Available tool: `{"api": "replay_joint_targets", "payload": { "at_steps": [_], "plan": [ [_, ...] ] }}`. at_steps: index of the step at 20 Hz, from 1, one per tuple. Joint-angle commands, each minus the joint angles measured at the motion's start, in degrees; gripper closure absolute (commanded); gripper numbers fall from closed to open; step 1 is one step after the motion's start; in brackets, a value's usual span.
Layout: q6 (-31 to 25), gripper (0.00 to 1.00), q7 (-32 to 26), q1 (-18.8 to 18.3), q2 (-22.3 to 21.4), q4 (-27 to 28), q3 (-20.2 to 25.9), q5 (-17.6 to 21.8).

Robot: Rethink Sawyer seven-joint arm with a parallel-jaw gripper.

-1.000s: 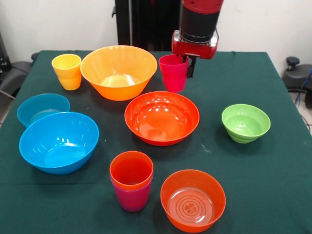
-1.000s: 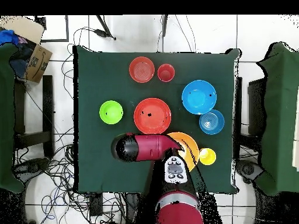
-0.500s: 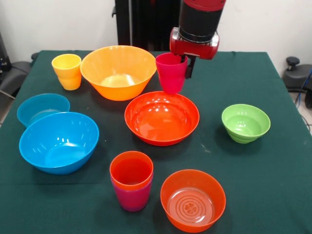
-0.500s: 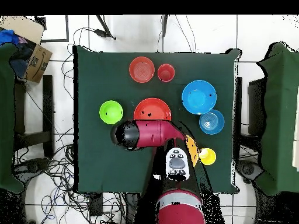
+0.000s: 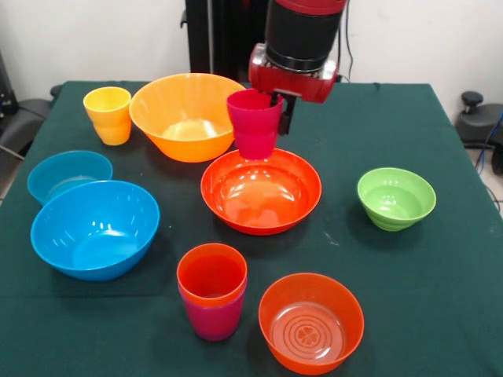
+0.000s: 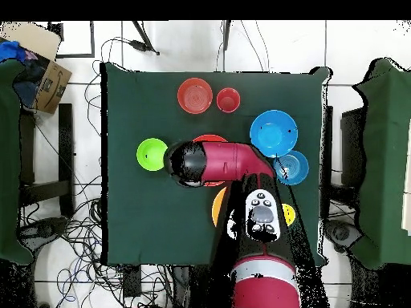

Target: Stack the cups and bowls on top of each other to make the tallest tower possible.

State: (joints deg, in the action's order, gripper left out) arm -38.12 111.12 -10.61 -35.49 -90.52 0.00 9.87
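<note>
My gripper [image 5: 273,104] is shut on the rim of the crimson cup [image 5: 254,124]. The cup hangs upright in the air above the far edge of the wide red-orange bowl [image 5: 261,192]. In the overhead view the arm [image 6: 210,162] hides the gripper and that cup, and only a sliver of the red-orange bowl [image 6: 210,138] shows. Near the front edge an orange-red cup nested in a purple cup forms a short tower [image 5: 211,292], also seen in the overhead view as the tower [image 6: 228,99]. The yellow cup [image 5: 108,115] stands alone at the far left.
The large orange-yellow bowl [image 5: 190,115] sits just left of the held cup. The large blue bowl [image 5: 94,228] and small blue bowl [image 5: 67,173] are on the left, the green bowl [image 5: 396,198] on the right, and the small translucent orange bowl [image 5: 311,322] beside the tower.
The gripper has carried the crimson cup up off the table and leftward in the front view, from beside the orange-yellow bowl to above the red-orange bowl's far rim.
</note>
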Motion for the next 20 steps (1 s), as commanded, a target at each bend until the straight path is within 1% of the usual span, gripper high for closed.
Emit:
{"api": "replay_joint_targets", "payload": {
  "at_steps": [1, 3, 7, 13, 17, 20],
  "plan": [
    [-4.3, 1.0, -5.4, -2.0, 5.8, 11.6, 6.1, 2.5],
    [-4.1, 1.0, -5.8, -2.4, 6.9, 12.7, 6.6, 2.5],
    [-4.9, 1.0, -6.7, -2.8, 9.5, 16.6, 7.3, 2.8],
    [-4.9, 1.0, -7.2, -2.7, 11.2, 19.6, 7.5, 3.3],
    [-6.8, 1.0, -7.3, -2.5, 10.8, 19.4, 6.9, 3.2],
    [-6.8, 1.0, -7.5, -2.7, 9.6, 17.6, 7.0, 3.0]
  ]
}}
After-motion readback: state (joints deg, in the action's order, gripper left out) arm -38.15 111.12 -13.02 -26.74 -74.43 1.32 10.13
